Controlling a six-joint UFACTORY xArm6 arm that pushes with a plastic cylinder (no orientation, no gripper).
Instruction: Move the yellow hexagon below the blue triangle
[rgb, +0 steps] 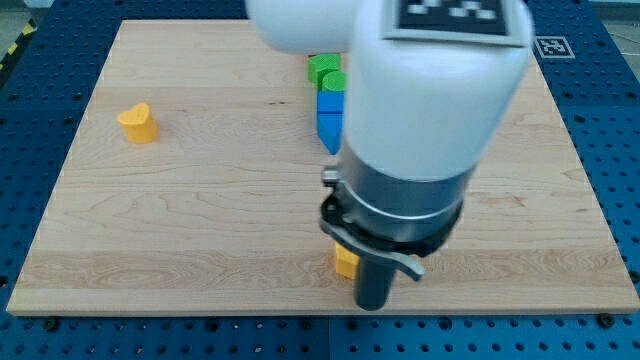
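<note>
A yellow block (346, 262), most likely the hexagon, lies near the board's bottom edge, partly hidden behind my arm. The dark rod comes down just to its right, and my tip (372, 305) is right beside the block, slightly lower in the view. Whether they touch is hidden. The blue triangle (329, 131) lies higher up at mid-board, its right side covered by the arm. The yellow block sits well below it and a little to the right.
A blue block (330, 102) sits directly above the triangle, with two green blocks (322, 68) above that. A yellow heart-shaped block (137, 123) lies at the left. The arm's white body (430, 90) hides the board's centre right.
</note>
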